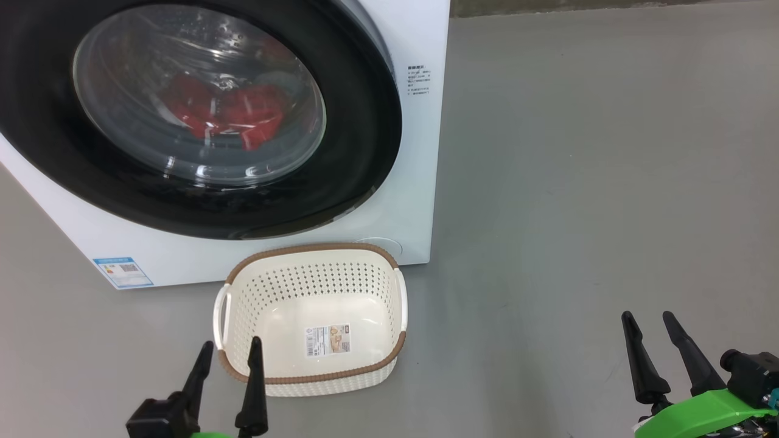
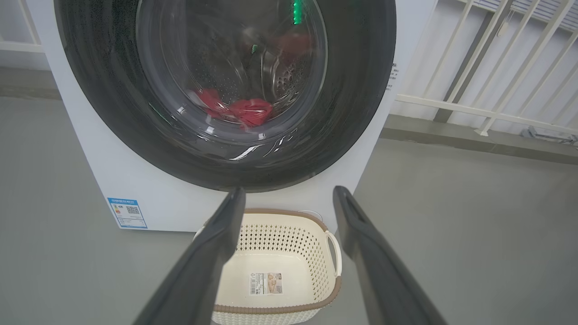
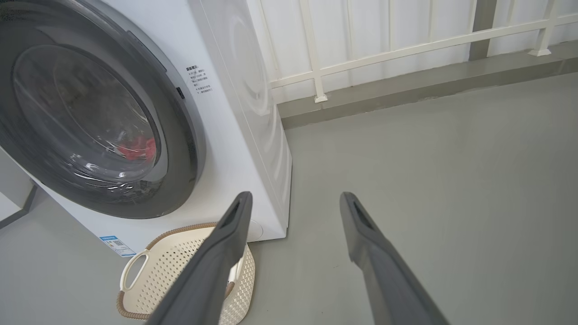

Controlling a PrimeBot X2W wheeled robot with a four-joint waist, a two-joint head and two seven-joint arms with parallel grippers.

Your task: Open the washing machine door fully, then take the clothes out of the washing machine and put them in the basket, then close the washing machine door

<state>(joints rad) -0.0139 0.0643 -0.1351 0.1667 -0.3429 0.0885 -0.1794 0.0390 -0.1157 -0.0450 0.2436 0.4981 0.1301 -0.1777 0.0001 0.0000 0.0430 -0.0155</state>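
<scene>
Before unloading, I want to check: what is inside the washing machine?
Through the closed washing machine door, red clothes lie low in the perforated steel drum. Anything beneath them is hidden.

Bare laundry corner, I'd say; home balcony or test bay, can't tell which. White washing machine [image 1: 420, 201] sits straight on smooth grey floor [image 1: 608, 182], white railing [image 3: 311, 45] behind it, plastic basket [image 1: 316, 286] in front.

A smooth grey floor [image 1: 578, 182] runs back to a low grey kerb [image 3: 429, 88]. On the kerb stands a white railing [image 3: 310, 45], with what looks like a pale ribbed wall [image 3: 406, 22] behind it. The light is soft and even.
</scene>
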